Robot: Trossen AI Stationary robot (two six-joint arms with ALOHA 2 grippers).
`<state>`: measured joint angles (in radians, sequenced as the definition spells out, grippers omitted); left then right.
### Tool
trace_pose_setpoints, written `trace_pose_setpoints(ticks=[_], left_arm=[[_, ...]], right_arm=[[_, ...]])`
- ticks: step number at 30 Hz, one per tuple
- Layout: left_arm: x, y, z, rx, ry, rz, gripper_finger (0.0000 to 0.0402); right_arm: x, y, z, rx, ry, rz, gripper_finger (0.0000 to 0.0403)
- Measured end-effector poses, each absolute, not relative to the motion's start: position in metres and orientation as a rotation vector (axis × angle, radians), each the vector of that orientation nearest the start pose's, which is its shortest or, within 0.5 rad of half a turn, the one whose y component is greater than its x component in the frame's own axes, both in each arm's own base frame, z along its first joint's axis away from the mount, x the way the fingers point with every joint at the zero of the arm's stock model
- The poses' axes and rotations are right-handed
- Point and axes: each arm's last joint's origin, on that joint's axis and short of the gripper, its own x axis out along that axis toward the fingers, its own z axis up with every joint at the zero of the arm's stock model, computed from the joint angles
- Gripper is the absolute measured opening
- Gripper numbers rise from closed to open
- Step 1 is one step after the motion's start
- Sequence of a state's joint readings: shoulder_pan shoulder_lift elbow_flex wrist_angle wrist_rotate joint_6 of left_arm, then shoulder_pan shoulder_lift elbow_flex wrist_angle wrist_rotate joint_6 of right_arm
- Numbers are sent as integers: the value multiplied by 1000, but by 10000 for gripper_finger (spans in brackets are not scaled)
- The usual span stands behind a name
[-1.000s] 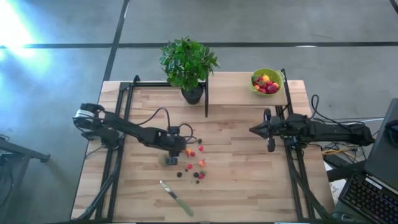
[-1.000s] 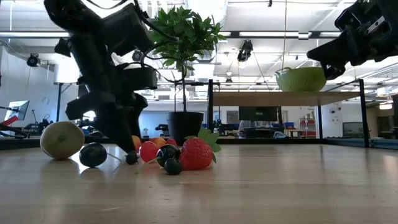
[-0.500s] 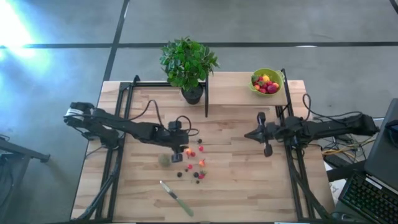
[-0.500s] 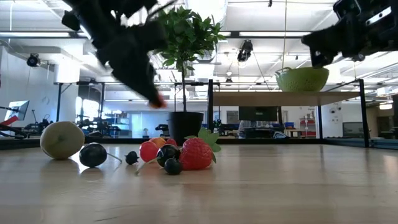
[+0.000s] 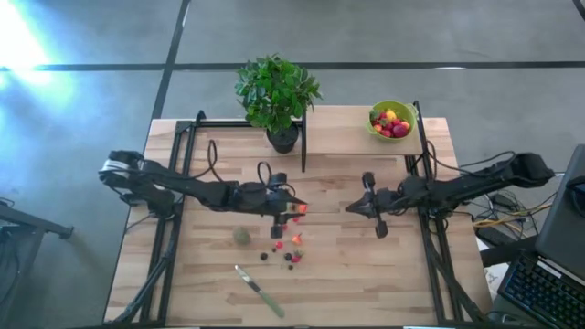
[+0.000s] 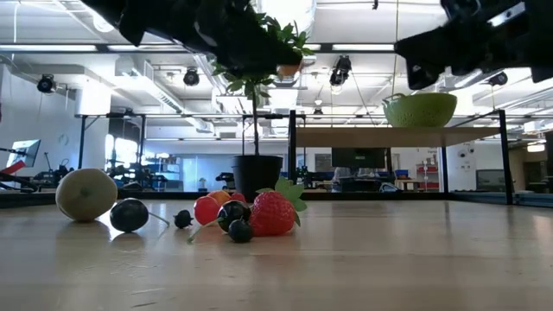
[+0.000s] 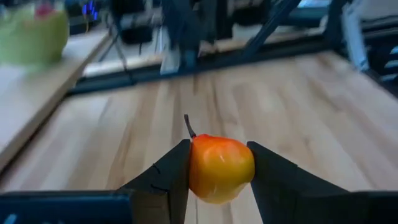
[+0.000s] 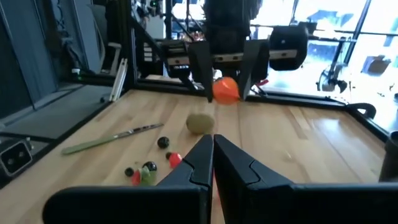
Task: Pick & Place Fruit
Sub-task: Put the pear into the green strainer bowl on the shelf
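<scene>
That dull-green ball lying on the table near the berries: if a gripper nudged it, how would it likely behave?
The dull-green ball looks near-round with nothing propping it on the flat wooden table, so it would probably roll. It is larger than the dark berry beside it, so likely needs wider fingers. Its matte surface suggests it is not very slippery.

grey concrete floor, ceiling strip lights.

A: Can you name each small fruit in the high view?
B: No, too tiny. In the low view, both arms are cut off at the top edge, and the bowl's contents stay hidden.
</scene>
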<state>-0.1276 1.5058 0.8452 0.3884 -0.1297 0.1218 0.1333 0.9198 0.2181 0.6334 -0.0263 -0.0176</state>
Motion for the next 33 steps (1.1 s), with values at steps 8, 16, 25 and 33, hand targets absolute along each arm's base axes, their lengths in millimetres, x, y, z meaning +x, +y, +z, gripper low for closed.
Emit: trace_pose_setpoints(ticks=[8,16,25,33], left_arm=[[334,-43,242,229,107,-156,147],[340,-44,231,293,110,-173,147],[343,-44,233,317,57,-165,147],[344,-43,235,329,47,-162,147]], right_arm=[[209,29,205,-14,96,160,13],[226,32,208,16,124,189,93],[243,34,212,-1,136,191,183],[254,36,216,15,139,185,192]])
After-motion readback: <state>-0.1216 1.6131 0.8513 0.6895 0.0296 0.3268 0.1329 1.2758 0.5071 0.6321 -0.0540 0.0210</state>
